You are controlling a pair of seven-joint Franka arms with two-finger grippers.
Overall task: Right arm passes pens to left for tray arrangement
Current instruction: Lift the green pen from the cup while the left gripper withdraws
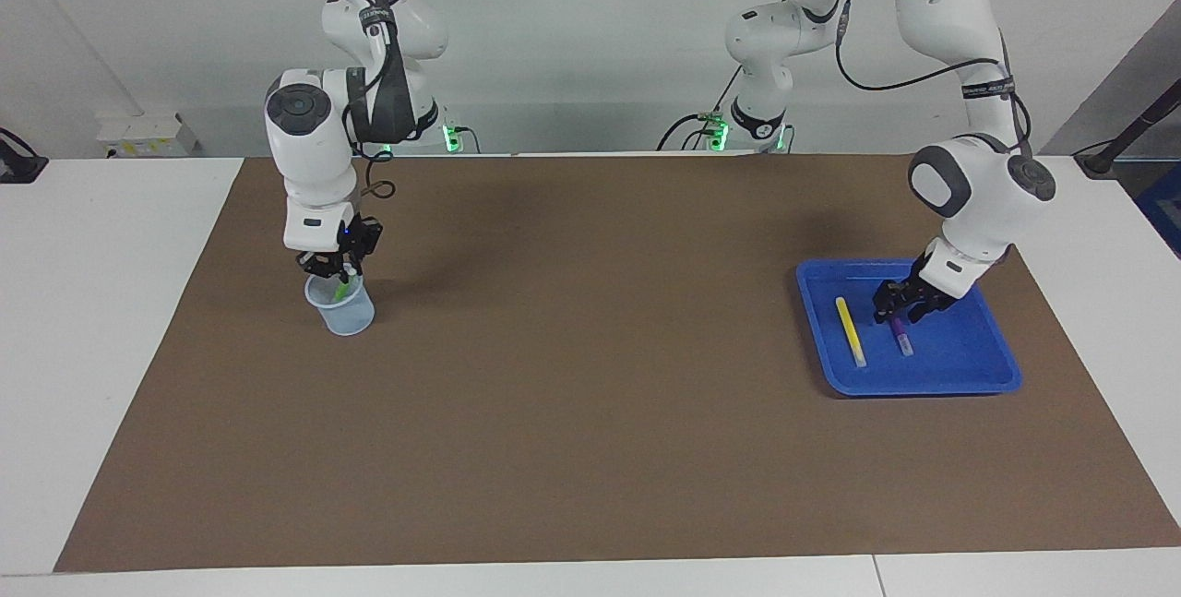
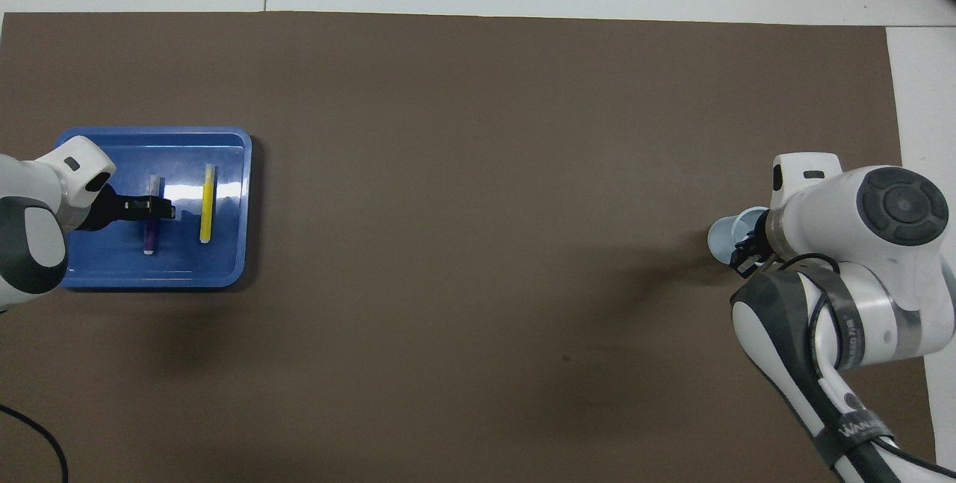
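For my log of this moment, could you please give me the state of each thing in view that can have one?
yellow pen: lying flat in the tray, free.
purple pen: lying in the tray beside the yellow pen, under the left gripper.
green pen: standing in the cup, at the right gripper.
tray: flat on the mat, holding two pens.
cup: upright, at the right arm's end.

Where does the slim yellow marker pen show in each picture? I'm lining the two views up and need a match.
Facing view: the slim yellow marker pen lies lower right, flat in the shallow bright blue plastic tray.
Overhead view: it lies at mid-left, in the same tray.
Shared landmark: the purple marker pen beside it, under the left arm's claw.
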